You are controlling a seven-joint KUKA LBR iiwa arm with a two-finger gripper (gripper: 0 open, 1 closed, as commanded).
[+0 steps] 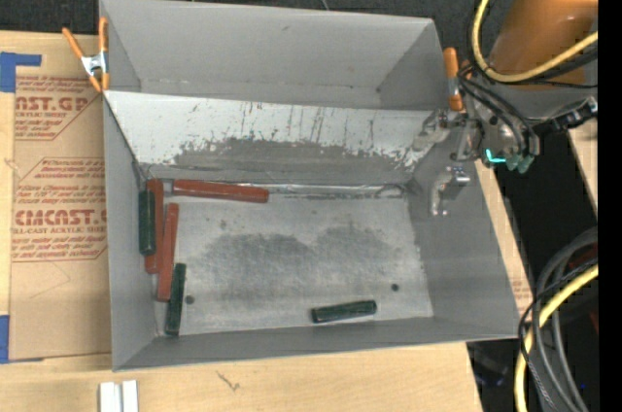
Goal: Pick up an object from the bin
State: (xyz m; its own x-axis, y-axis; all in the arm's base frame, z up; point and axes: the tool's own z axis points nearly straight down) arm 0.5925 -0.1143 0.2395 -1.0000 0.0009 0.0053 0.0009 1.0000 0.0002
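In the bin (272, 51), a long stick (219, 192) lies along the floor's back edge. A cluster of four sticks (167, 250) runs along the left wall. A lone stick (343, 312) lies near the front wall, right of centre. The claw (443, 198) hangs by the right wall.

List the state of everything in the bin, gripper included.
Gripper: at the right wall, clear of all sticks.
Long red stick: flat along the back wall.
Two short red sticks: flat by the left wall.
Left green stick: flat, beside them.
Corner green stick: flat, front left.
Front green stick: flat, alone.
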